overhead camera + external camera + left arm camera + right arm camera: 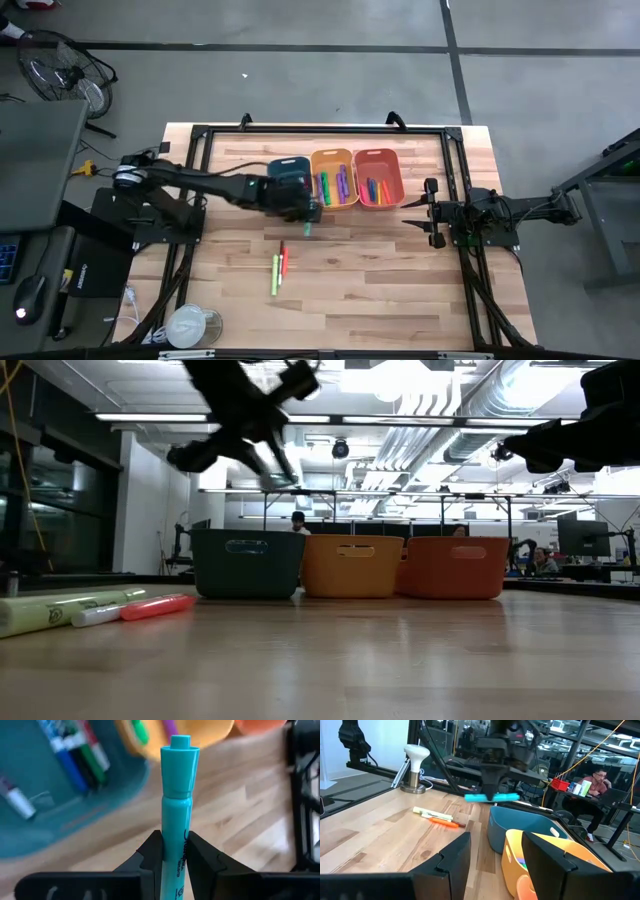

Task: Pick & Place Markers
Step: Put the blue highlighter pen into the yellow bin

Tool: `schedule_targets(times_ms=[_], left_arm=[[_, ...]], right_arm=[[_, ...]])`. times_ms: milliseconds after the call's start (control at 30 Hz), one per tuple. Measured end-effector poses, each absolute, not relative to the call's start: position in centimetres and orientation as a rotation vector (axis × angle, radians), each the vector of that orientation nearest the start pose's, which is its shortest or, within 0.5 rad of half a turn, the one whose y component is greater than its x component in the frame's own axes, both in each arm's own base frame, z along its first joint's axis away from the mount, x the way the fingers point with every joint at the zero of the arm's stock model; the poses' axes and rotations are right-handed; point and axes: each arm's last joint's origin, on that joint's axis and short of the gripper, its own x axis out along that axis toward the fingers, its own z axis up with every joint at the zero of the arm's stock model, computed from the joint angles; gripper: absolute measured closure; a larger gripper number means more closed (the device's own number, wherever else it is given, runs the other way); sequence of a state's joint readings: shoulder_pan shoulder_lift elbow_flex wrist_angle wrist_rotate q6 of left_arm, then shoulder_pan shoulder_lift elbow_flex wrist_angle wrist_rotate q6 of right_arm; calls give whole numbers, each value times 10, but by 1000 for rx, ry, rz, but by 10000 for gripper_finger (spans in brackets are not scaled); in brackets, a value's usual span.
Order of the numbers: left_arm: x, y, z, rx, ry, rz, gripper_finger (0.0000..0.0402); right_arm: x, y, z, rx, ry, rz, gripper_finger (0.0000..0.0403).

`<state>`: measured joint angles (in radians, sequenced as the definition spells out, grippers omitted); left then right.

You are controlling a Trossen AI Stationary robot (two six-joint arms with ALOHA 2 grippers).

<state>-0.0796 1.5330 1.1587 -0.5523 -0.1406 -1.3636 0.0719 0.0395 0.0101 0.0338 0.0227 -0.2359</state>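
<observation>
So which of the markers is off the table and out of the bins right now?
The teal marker, clamped in the left gripper near the teal bin. The yellow-green, white and red markers lie loose on the table.

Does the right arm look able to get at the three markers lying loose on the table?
Probably yes: the right gripper is open and empty, and bare table lies between it and the three loose markers.
</observation>
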Motion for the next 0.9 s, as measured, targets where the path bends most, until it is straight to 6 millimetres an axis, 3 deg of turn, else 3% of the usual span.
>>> schedule_targets(times_ms=[200, 500, 667, 900], left_arm=[[349, 10, 276, -1151, 683, 668, 343], [394, 60, 290, -1140, 711, 705, 343], [414, 85, 285, -1171, 721, 724, 343], [420, 100, 264, -1214, 808, 813, 343]], right_arm=[[99, 7, 167, -236, -10, 49, 236], [99, 7, 167, -236, -10, 49, 236], [99, 7, 167, -236, -9, 49, 236], [99, 7, 167, -236, -11, 49, 236]])
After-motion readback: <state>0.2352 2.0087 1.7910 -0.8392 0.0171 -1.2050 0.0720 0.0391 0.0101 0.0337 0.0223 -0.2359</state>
